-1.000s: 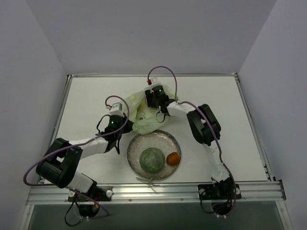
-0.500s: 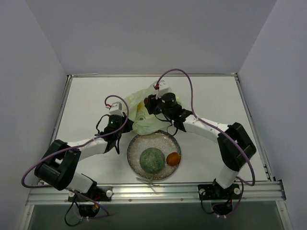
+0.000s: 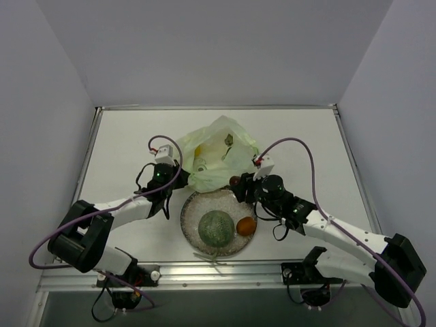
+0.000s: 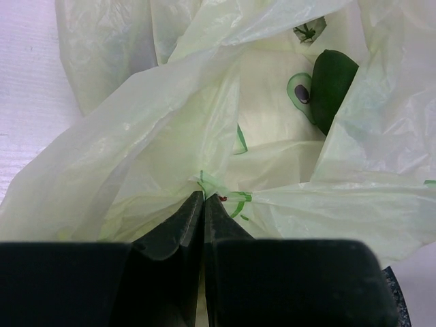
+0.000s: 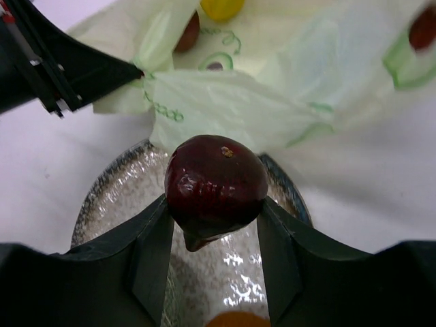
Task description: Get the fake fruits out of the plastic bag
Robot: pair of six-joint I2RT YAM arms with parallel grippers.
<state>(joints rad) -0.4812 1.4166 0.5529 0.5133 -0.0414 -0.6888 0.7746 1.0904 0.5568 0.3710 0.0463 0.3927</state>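
The pale green plastic bag lies crumpled behind the speckled glass plate. My left gripper is shut on the bag's near left edge. My right gripper is shut on a dark red fruit and holds it over the plate's far rim. The netted green melon and the orange lie on the plate. In the bag I see a yellow fruit, a dark green piece and a brownish piece.
Raised metal rails run along the table's left, right and near edges. The right arm's purple cable loops above the table to the right of the bag.
My right gripper has come out of the bag toward the near side with the dark red fruit, to the plate's far rim. The bag has spread open. The left gripper stays put.
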